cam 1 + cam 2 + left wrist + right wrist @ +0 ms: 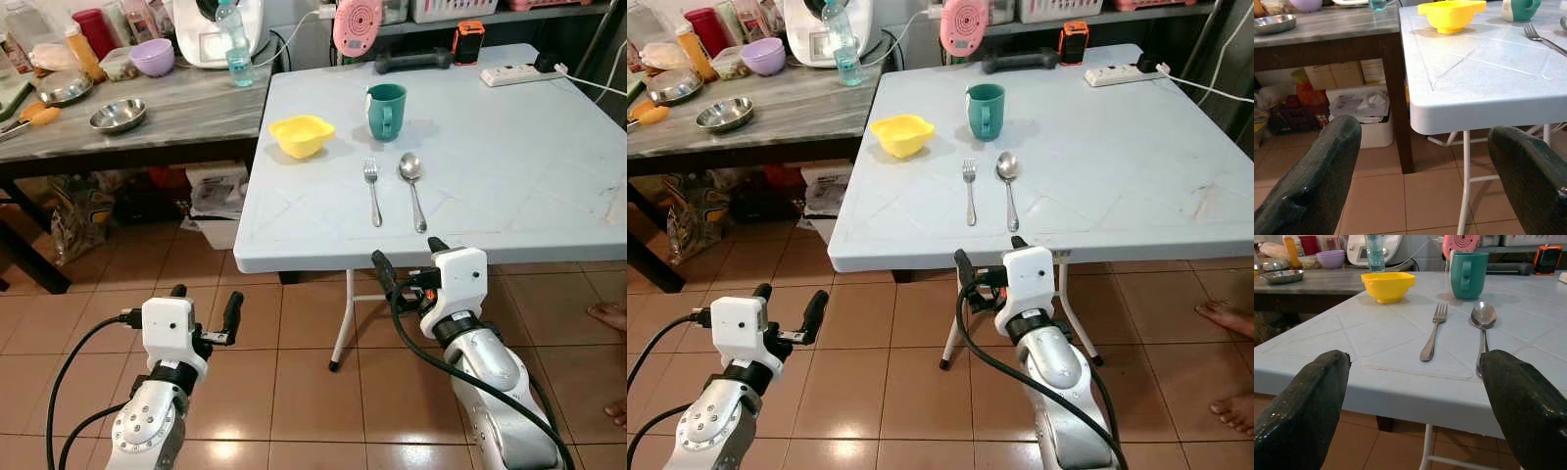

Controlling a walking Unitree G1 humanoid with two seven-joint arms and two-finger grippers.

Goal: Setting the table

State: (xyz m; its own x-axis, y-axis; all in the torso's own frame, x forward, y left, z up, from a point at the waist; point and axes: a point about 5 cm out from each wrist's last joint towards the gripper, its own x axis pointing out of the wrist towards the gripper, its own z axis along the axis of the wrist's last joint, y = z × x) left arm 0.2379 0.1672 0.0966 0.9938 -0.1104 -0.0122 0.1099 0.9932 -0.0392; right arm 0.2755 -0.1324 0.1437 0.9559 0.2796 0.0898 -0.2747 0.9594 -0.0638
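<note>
Right gripper [406, 260] spread wide and empty, just short of the pale blue table [509, 176] edge. Ahead of it, fork [1434, 333] and spoon [1483, 324] side by side (handles toward the fingers); beyond, yellow bowl [1388, 286] and teal mug [1468, 275]. Left gripper [204, 305] likewise spread, high over the floor tiles [892, 392].

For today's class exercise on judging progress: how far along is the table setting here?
Done: a fork and spoon lie side by side near the table's front edge, with a green mug and yellow bowl behind them. In hand: nothing; the left hand and right hand are open, short of the table edge. Left: I see no plate, so possibly that.
</note>
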